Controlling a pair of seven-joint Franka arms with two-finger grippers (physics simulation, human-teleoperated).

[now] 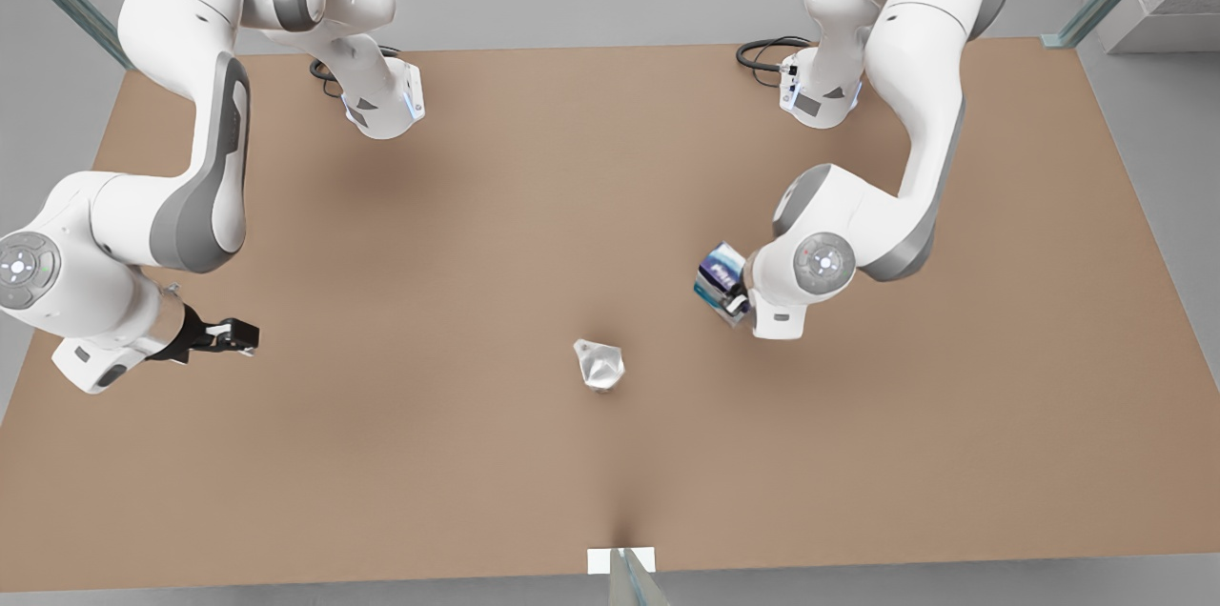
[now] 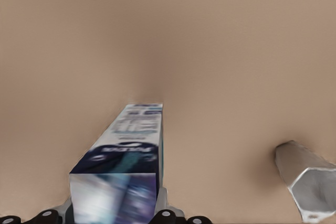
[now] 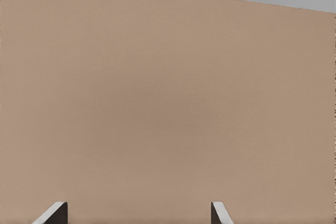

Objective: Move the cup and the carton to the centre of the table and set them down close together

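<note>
Currently the tabletop (image 1: 477,234) is carrying the cup (image 1: 599,365) at its centre. The left gripper (image 1: 732,299) is grasping the carton (image 1: 719,274) aloft, just beside the cup toward the front view's right; lower it gently, upright, close alongside. The right gripper (image 1: 233,335) is waiting released near the opposite edge. The carton's lettering is unreadable.

Both arms (image 1: 181,111) (image 1: 896,111) are glossy white with rounded grey joint caps and grey side panels. Each end joint has a round grey disc with small marks, the one at the frame's right with a red dot. Black cables (image 1: 767,49) loop behind the white bases at the top of the frame. The right gripper (image 1: 233,335), at the frame's left, is black.
</note>
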